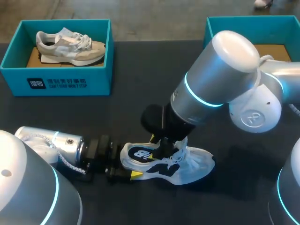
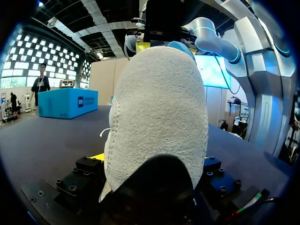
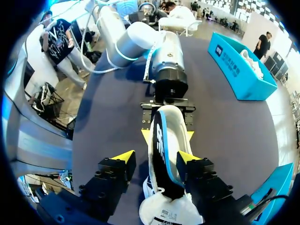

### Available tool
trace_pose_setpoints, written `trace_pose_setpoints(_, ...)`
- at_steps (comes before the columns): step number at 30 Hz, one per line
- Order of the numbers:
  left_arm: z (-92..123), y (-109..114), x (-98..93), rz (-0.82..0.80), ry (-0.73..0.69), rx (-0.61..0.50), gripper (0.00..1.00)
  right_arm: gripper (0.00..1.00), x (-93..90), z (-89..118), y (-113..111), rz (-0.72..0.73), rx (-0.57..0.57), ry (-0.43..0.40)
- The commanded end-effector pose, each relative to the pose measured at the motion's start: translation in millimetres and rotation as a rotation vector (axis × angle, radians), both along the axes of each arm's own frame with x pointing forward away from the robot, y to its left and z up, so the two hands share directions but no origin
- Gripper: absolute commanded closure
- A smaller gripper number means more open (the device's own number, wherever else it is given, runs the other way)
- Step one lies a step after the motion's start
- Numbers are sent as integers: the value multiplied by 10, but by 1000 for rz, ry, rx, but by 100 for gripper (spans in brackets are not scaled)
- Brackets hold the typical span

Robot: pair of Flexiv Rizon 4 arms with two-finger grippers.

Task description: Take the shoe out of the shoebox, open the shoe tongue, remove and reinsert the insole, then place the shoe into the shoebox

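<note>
Left gripper (image 1: 127,162): head view, clamped on shoe (image 1: 187,166) heel, low on counter (image 1: 140,93).
Right gripper (image 1: 164,146): directly over shoe's middle, pointing down.
Left wrist: shoe (image 2: 159,117) fills space between fingers.
Right wrist: right gripper (image 3: 154,157) part open, one tip against shoe (image 3: 161,136), other apart.

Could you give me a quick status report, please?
Left hand shut on shoe heel. Right hand open, straddling shoe opening. Shoe on table. Nothing in the way.

shoe (image 2: 159,117): rough fuzzy cloth heel | table (image 1: 140,70): matt dark | shoebox (image 1: 61,82): matt cardboard | right arm (image 1: 229,61): smooth glossy shell
</note>
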State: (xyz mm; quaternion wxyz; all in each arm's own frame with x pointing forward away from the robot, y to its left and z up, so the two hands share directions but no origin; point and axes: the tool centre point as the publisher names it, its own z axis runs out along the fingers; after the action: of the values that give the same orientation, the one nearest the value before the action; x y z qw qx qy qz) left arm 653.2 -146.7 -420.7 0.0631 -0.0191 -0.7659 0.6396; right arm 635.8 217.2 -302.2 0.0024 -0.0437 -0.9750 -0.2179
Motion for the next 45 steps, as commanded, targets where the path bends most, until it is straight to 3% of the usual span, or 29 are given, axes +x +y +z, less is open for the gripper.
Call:
trace_pose_setpoints(1, -4, -6, 8, 2, 0, 2, 100, 51, 23, -137, 31, 1, 30, 9)
trace_pose_setpoints(17, -4, -6, 8, 2, 0, 2, 100, 52, 116, -380, 17, -36, 119, 69)
trace_pose_setpoints(33, -4, -6, 8, 2, 0, 2, 100, 55, 82, -541, 109, -32, 196, 107)
trace_pose_setpoints(42, -4, -6, 8, 2, 0, 2, 100, 60, 113, -570, 160, -29, 234, 123)
trace_pose_setpoints(45, -4, -6, 8, 2, 0, 2, 100, 67, 118, -580, 166, -29, 238, 127)
